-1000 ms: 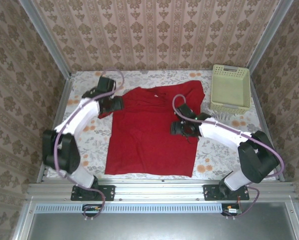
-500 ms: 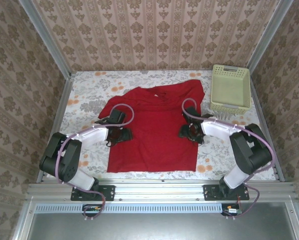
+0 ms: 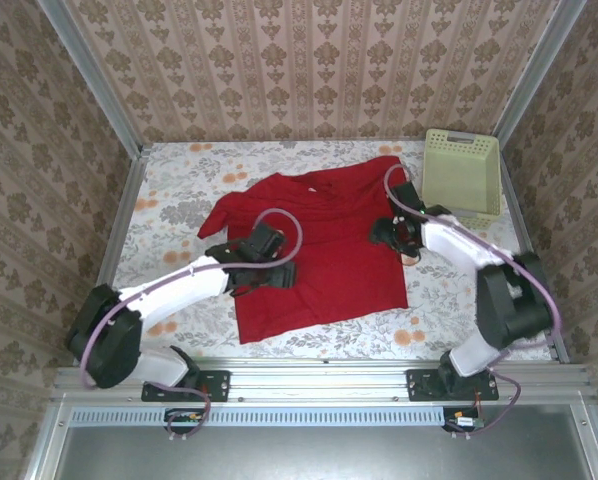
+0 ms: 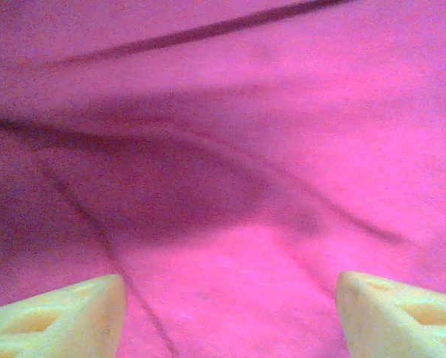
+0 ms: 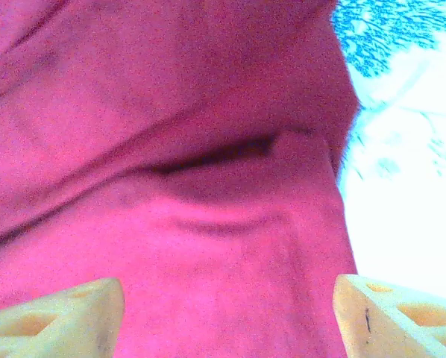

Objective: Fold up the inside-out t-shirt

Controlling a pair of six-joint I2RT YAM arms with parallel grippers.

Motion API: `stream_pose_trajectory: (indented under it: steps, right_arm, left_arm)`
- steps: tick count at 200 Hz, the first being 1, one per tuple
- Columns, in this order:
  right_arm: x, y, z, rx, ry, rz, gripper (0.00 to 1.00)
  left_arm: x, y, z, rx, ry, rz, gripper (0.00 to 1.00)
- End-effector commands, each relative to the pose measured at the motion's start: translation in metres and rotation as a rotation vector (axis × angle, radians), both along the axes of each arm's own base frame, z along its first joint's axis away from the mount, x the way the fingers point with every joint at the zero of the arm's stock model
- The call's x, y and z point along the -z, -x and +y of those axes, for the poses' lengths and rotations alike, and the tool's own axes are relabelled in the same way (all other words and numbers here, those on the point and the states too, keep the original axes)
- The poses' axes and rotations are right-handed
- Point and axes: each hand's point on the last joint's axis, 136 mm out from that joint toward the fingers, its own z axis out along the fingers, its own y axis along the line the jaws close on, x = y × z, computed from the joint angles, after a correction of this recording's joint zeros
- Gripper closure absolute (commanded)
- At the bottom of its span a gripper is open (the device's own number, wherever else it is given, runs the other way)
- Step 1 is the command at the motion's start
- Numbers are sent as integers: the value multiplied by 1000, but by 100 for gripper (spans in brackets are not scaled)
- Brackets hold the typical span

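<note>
The inside-out t-shirt lies spread on the flowered table, bright red, its collar toward the far side. My left gripper hovers over the shirt's left half. In the left wrist view its two pale fingertips stand far apart over smooth red cloth, so the left gripper is open and holds nothing. My right gripper is over the shirt's right edge below the right sleeve. It is open too, with wrinkled red cloth under it and the table showing just right of the hem.
A pale green basket stands at the far right corner, close to the right arm's forearm. Patterned walls close the table in at the back and both sides. A metal rail runs along the near edge.
The left arm swept rightward onto the shirt and its jaws widened. The shirt's lower left edge now sits further right. The right gripper moved toward the far right, near the sleeve.
</note>
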Motion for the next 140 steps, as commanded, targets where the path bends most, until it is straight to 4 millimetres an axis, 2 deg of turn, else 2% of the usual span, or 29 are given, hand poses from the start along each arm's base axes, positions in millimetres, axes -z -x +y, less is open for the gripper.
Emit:
stream_pose_trajectory:
  steps: [1, 18, 34, 62, 86, 140]
  right_arm:
    - [-14, 47, -9, -14, -9, -3, 24]
    - [-16, 75, -13, 12, -48, -18, 22]
    - [-11, 99, -16, 49, -91, -21, 19]
    - [-2, 126, -24, 108, -121, -21, 18]
    - [1, 135, -24, 131, -158, -42, 16]
    - [3, 138, -22, 122, -163, -29, 15]
  left_arm:
    - [-10, 31, -15, 218, -132, -77, 24]
    - [-9, 53, -40, 359, -179, -121, 20]
    - [1, 69, -58, 462, -231, -119, 18]
    - [20, 88, -79, 587, -336, -109, 15]
    - [35, 91, -81, 611, -417, -101, 13]
    - [54, 85, -78, 594, -514, -108, 13]
